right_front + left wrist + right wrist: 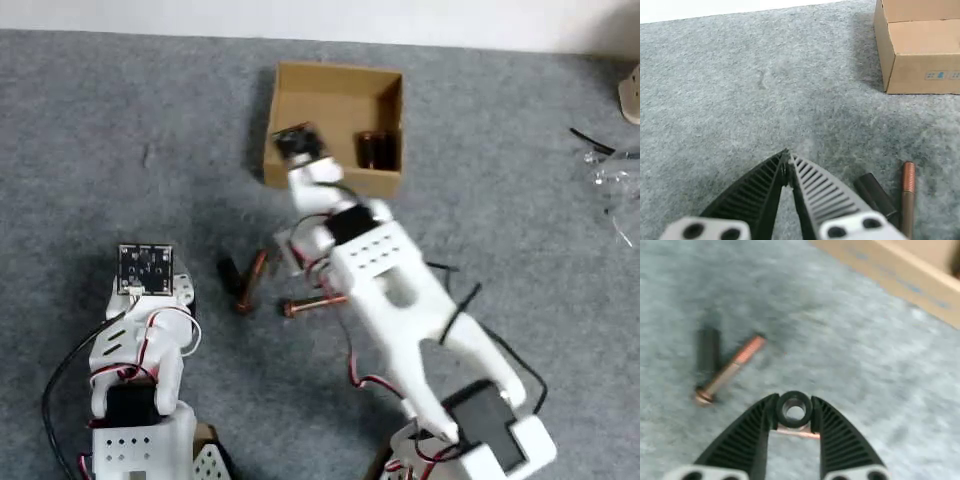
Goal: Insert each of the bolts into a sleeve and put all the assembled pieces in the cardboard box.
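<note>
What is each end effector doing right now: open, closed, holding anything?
Left end effector: closed, holding nothing.
Right end effector: closed on a short black cylindrical sleeve.

The cardboard box (920, 55) is cut off by the left wrist view's edge.

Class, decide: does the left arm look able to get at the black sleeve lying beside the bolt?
Probably yes. The sleeve lies on bare carpet just beside the left arm, nothing between, though its jaws are shut and must open first.
</note>
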`<move>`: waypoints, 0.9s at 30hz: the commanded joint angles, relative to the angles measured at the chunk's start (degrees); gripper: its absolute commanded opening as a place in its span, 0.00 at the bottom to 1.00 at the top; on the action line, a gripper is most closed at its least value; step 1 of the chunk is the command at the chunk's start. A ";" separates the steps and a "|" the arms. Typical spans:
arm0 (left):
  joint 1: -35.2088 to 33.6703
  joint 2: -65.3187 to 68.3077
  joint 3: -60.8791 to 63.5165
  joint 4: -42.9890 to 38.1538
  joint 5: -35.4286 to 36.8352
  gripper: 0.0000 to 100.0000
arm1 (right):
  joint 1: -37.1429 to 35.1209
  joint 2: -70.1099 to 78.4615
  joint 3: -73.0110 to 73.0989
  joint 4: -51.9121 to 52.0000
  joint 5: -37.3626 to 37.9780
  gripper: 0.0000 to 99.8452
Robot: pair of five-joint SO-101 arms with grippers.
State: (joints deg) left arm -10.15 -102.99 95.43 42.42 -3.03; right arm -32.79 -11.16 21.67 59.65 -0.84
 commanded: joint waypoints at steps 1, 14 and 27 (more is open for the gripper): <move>0.13 -0.40 -1.01 -1.49 0.26 0.01 | 4.79 -5.41 0.75 4.00 5.19 0.00; 0.13 -0.40 -1.01 -1.49 0.26 0.01 | 23.60 -4.00 13.85 6.20 17.05 0.01; 0.13 -0.40 -0.92 -1.49 0.26 0.01 | 23.60 7.52 17.27 -7.16 16.62 0.01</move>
State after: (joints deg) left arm -10.15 -102.99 95.43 42.42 -3.03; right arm -10.02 -4.92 39.16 54.02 15.34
